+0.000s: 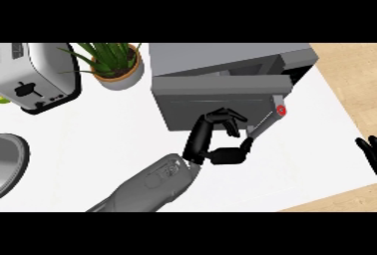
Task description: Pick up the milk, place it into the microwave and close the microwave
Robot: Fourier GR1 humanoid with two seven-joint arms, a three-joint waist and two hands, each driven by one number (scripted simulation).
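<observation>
The left hand (pixel 221 137) is held up against the microwave (pixel 221 54) door (pixel 184 104), fingers curled in, nothing gripped. The door's seen slightly ajar. The milk can't be spotted, so no telling where it sits. The right hand (pixel 366 152) is parked open at the right edge.

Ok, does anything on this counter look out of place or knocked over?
Only one thing: the grey microwave's door is not fully shut, leaving a dark gap at its right side. The black left hand is curled in front of it. No milk is in sight. The silver toaster and green potted plant stand upright, and nothing is spilled.
</observation>
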